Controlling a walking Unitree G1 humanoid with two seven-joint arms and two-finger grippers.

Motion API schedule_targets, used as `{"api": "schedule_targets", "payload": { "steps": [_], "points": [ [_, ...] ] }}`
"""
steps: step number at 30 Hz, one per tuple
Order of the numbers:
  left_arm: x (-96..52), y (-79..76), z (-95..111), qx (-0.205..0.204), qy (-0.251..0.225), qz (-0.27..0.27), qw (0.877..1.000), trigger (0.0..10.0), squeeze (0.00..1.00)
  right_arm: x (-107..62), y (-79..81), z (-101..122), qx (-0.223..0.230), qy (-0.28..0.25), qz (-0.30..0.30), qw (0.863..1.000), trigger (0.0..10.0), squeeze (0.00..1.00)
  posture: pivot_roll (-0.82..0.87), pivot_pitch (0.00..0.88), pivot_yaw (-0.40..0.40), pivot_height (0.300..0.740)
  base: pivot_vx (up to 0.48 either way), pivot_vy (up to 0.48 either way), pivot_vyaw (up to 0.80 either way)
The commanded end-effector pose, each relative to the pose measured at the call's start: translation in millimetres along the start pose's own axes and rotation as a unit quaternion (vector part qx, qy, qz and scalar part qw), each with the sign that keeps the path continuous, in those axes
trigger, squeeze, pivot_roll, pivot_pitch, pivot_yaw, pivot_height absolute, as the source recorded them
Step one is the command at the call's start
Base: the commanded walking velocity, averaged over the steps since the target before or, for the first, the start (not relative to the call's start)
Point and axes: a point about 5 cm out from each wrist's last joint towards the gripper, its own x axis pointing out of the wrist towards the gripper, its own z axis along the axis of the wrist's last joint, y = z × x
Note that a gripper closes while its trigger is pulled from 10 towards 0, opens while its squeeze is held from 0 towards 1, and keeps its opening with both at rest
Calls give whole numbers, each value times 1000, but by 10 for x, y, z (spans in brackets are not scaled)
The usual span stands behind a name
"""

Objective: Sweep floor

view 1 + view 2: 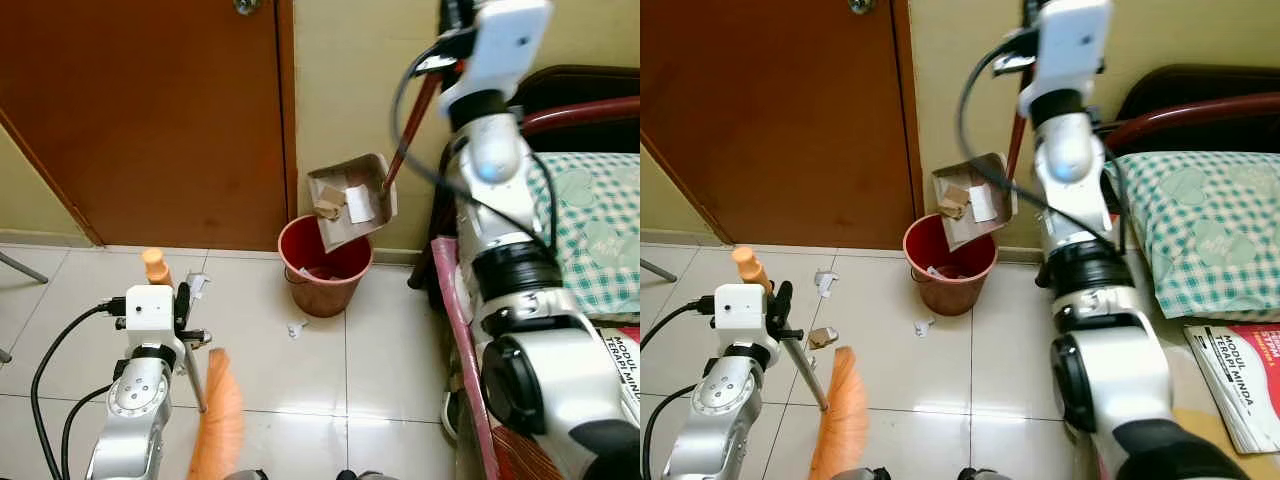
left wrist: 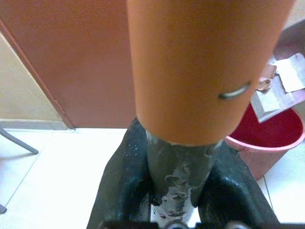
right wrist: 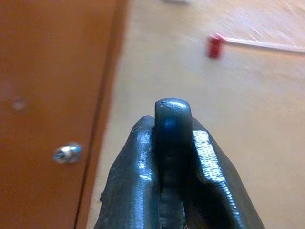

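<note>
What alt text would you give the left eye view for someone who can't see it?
The right claw holds a dustpan by its long handle, tilted over a red bucket by the wall, paper scraps still in the pan. The left claw grips an orange broom on the white tile floor, where a few scraps remain near a brown door.
</note>
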Motion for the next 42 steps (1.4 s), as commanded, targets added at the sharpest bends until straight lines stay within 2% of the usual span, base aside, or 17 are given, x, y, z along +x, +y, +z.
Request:
{"api": "schedule_targets", "payload": {
  "steps": [1, 2, 8, 13, 17, 22, 26, 28, 31, 32, 34, 38, 39, 40, 41, 42],
  "points": [
    [-7, -3, -63, 2, 17, -2, 1000, 10000, 0, 9, 105, 148, -13, -51, 21, 998, 10000, 0, 92, 122, -26, 740, 0, 0, 0],
    [-1, -1, -55, 2, 16, -2, 1000, 10000, 0, -80, 249, 102, -26, -55, 52, 997, 10000, 0, 97, 123, -27, 740, 0, 0, 0],
    [-23, 14, -70, 3, 18, 0, 1000, 10000, 0, -275, 540, 37, -54, -69, 122, 989, 10000, 0, 101, 126, -28, 740, 0, 0, 0],
    [-23, 5, -73, 3, 18, -1, 1000, 10000, 0, -274, 554, 66, -56, -79, 121, 988, 10000, 0, 101, 125, -28, 740, 0, 0, 0],
    [2, -12, -56, 2, 16, -3, 1000, 10000, 0, -237, 561, 177, -78, -114, 124, 983, 10000, 0, 97, 121, -27, 740, 0, 0, 0],
    [11, -16, -49, 2, 14, -4, 1000, 10000, 0, -174, 534, 274, -62, -125, 107, 984, 10000, 0, 98, 120, -28, 740, 0, 0, 0],
    [8, -14, -52, 3, 14, -3, 1000, 10000, 0, -39, 462, 519, 8, -145, 60, 988, 10000, 0, 99, 119, -28, 740, 0, 0, 0],
    [4, -18, -61, 3, 15, -3, 1000, 10000, 0, 8, 469, 614, 56, -145, 46, 987, 10000, 0, 99, 119, -28, 740, 0, 0, 0],
    [5, -29, -56, 3, 14, -4, 1000, 10000, 0, 16, 478, 622, 95, -133, 36, 986, 10000, 0, 99, 119, -28, 740, 0, 0, 0],
    [6, -29, -54, 4, 14, -5, 1000, 10000, 0, -2, 493, 553, 147, -100, 26, 984, 10000, 0, 99, 119, -28, 740, 0, 0, 0],
    [3, -25, -54, 5, 14, -4, 1000, 10000, 0, -33, 506, 487, 181, -74, 19, 981, 10000, 0, 100, 121, -26, 740, 0, 0, 0],
    [-8, -9, -61, 8, 15, -3, 1000, 10000, 0, -190, 535, 275, 232, -8, 18, 973, 10000, 0, 102, 122, -26, 740, 0, 0, 0],
    [-20, 8, -71, 11, 17, -3, 1000, 10000, 0, -321, 535, 143, 254, 32, 13, 967, 10000, 0, 104, 126, -25, 740, 0, 0, 0],
    [-20, 8, -71, 11, 17, -3, 1000, 10000, 0, -321, 535, 143, 254, 32, 13, 967, 10000, 0, 104, 126, -25, 740, 0, 0, 0],
    [-44, 30, -92, 15, 21, -4, 1000, 10000, 0, -522, 488, -37, 271, 83, -12, 959, 10000, 0, 106, 131, -22, 740, 0, 0, 0],
    [-53, 39, -99, 18, 22, -4, 1000, 10000, 0, -586, 461, -90, 278, 98, -24, 955, 10000, 0, 106, 131, -22, 740, 0, 0, 0]
  ]
}}
